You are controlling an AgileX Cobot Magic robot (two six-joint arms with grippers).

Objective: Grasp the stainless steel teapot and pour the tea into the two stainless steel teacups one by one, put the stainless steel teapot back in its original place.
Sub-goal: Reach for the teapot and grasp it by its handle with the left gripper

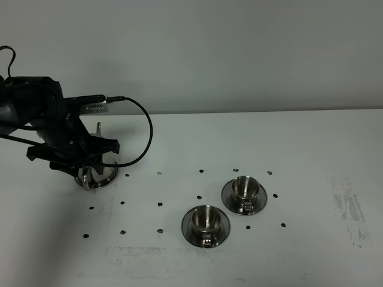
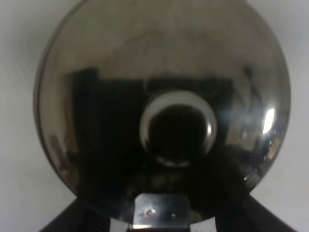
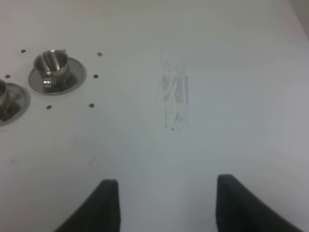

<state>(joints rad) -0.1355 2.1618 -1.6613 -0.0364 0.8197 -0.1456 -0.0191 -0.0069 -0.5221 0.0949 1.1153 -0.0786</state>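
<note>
White desk [image 1: 269, 137] was overhung near its left edge by the left gripper [image 1: 79, 158], fingers [image 2: 65, 224] set wide astride the stainless steel teapot [image 2: 164, 72], grip untellable, while the right gripper [image 3: 164, 203] was held spread and empty, and two stainless steel teacups [image 1: 206, 219] [image 1: 244, 189] were set mid-desk.

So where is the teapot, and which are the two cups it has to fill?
stainless steel teapot [image 2: 177, 128], left wrist view, seen from above, on the lid's knob.
front teacup [image 1: 206, 219], exterior high view, inside the cup's bowl.
back teacup [image 1: 244, 188], exterior high view, inside the cup's bowl.

White table [image 1: 299, 137] bears two saucered teacups [image 1: 206, 226] [image 1: 244, 196], black dots [image 1: 160, 204], grey scuffs [image 1: 350, 206].
</note>
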